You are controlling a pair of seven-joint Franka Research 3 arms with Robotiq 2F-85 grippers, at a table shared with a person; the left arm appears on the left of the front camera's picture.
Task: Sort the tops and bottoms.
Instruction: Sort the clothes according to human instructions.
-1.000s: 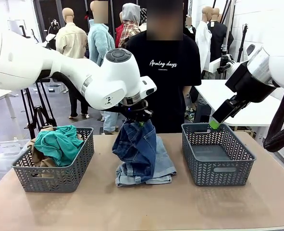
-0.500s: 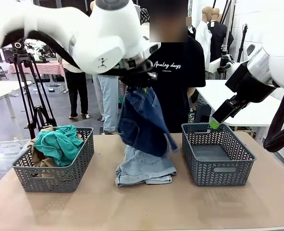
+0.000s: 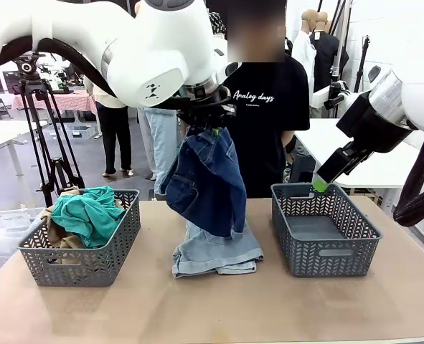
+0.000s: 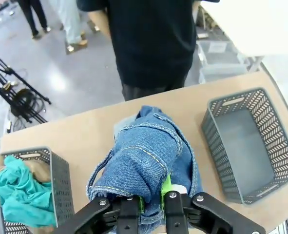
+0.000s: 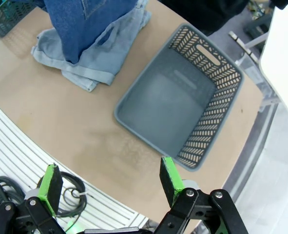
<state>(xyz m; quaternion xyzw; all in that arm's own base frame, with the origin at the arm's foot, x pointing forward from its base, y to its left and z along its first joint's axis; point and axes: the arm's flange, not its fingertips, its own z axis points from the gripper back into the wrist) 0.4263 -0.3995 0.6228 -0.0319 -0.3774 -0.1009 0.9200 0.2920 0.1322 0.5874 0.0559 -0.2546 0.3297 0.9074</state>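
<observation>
My left gripper (image 3: 210,127) is shut on a dark blue pair of denim shorts (image 3: 204,183), which hangs above the middle of the table. From the left wrist view the same dark shorts (image 4: 144,161) bunch between the green pads (image 4: 165,187). A light faded blue pair (image 3: 215,254) lies folded on the table under them. The teal-green top (image 3: 90,211) and the tan-beige top (image 3: 57,233) rest in the left basket (image 3: 82,261). My right gripper (image 5: 107,187) stands open, high over the near rim of the right basket (image 5: 182,107), which holds nothing.
A person in a black T-shirt (image 3: 258,107) stands at the far side of the table, behind the hanging shorts. A white table (image 3: 355,154) stands behind the right basket. Bare tabletop (image 3: 219,308) runs along the near edge in front of both baskets.
My left gripper has risen from low over the pile, lifting the dark blue shorts off the light pair. The shorts have unfolded and now hang free. The right arm has not moved.
</observation>
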